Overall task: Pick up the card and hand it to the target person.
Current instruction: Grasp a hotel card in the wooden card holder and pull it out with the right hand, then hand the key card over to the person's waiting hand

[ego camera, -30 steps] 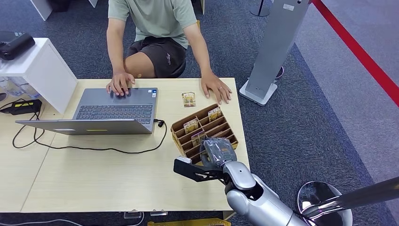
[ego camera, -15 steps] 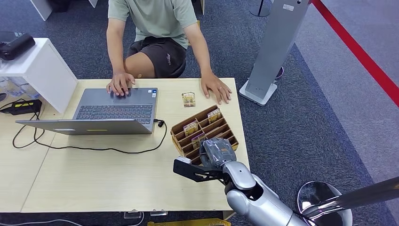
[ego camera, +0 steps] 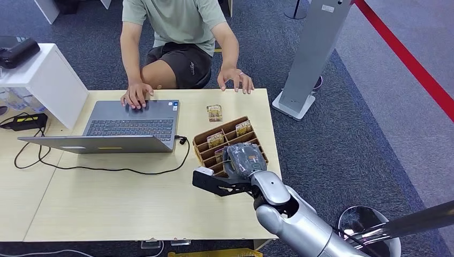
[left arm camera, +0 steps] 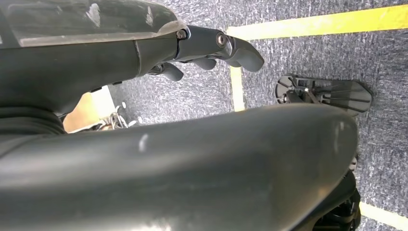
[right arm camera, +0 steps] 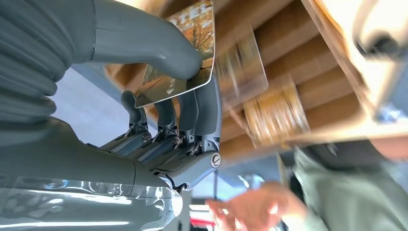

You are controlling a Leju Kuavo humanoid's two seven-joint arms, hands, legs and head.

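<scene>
While right hand [right arm camera: 163,91] pinches one card [right arm camera: 180,62], three slotted

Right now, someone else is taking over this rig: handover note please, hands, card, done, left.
Right robot hand: pinches a card between thumb and fingers, over the wooden card holder.
Left robot hand: holds nothing, hangs beside the body over the carpet.
Other cards sit in the holder; a loose card lies on the table.
The person sits across the table, one hand raised at the far edge.
Done: card gripped. Left: carry it across and hand it over.
</scene>
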